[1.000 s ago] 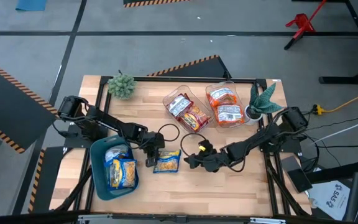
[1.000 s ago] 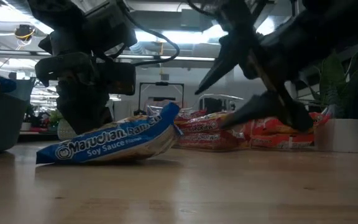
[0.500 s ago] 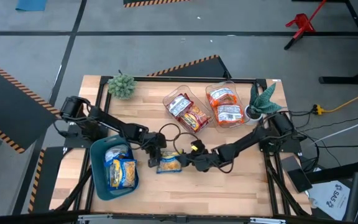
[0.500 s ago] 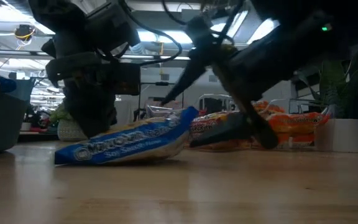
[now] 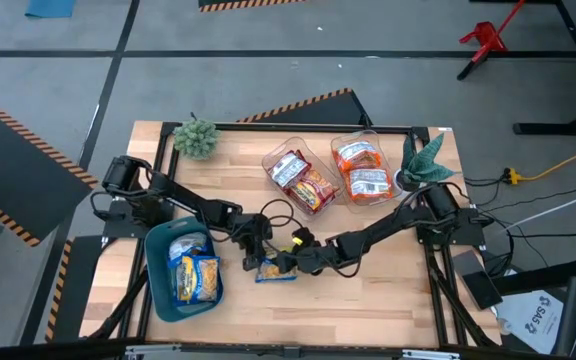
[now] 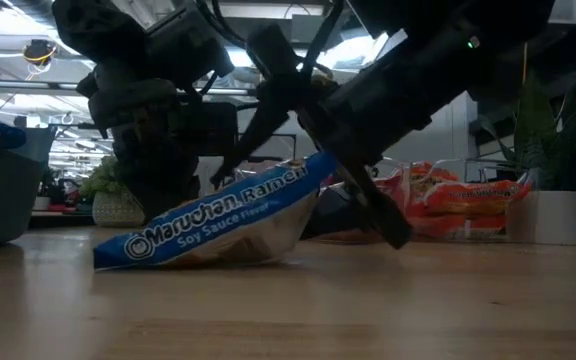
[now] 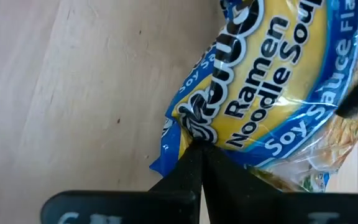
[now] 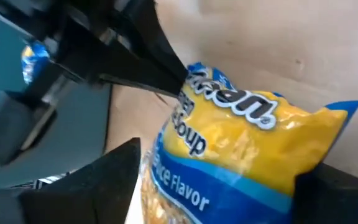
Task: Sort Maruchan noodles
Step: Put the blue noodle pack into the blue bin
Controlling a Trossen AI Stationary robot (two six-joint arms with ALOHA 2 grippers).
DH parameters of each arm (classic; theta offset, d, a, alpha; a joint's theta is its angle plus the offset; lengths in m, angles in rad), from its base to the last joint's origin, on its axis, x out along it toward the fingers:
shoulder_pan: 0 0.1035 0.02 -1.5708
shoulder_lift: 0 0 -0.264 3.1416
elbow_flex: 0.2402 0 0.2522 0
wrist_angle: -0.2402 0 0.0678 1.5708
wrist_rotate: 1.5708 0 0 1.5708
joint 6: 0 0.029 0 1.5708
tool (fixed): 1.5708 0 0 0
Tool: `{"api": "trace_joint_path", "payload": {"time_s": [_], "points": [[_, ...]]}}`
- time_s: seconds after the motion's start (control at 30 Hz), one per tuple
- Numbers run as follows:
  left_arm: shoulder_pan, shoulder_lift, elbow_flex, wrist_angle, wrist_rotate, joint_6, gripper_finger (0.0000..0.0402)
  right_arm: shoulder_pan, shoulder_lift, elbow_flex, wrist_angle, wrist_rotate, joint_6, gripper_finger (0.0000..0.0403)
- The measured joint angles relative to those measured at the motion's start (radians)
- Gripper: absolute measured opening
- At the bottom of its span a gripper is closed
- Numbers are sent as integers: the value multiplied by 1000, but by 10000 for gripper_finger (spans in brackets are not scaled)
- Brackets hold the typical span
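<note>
A blue-and-yellow Maruchan soy sauce packet [image 5: 276, 270] lies near the table's middle. In the low view the packet [image 6: 218, 215] is tilted, with its left end on the wood and its right end raised. My left gripper [image 5: 254, 252] stands at the packet's left end, shut on it. My right gripper [image 5: 286, 262] is open. In its wrist view its two fingers stand either side of the packet [image 8: 241, 149], and I cannot tell whether they touch it. My left gripper [image 7: 197, 155] pinches the crimped seam at the packet's short end [image 7: 190, 127] between its two fingertips. It comes at the packet from the table's left. The packet slopes up away from the fingers, its lower part on the table.
A blue bin [image 5: 158, 290] at the near left holds two blue-yellow packets. Two clear trays hold packets at the far middle, red-brown ones [image 5: 298, 182] and orange ones [image 5: 360, 170]. Small plants [image 5: 195, 137] [image 5: 423, 165] stand at the far edge. Bare wood lies along the near right.
My right gripper has moved toward the table's left until its open fingers stand around the packet. My left gripper has shifted slightly right and nearer with the packet. The packet's right end has tipped up higher.
</note>
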Motion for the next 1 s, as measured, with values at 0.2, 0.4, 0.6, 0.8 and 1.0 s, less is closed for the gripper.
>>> {"api": "trace_joint_path", "payload": {"time_s": [0.2,0.4,0.6,0.8,1.0], "points": [[0,3,-4,34,-1,-17,0,0,0,1,-24,-18,23,196],[0,-14,-4,30,13,-32,0,0,-4,2,3,-3,30,109],[3,-131,0,-107,0,-38,0,0,-2,1,18,-2,20,108],[4,-355,64,-430,-153,-18,0,0,0,-3,82,-13,-11,115],[-13,-593,149,-591,-233,-35,0,-27,0,59,121,-12,-117,105]]}}
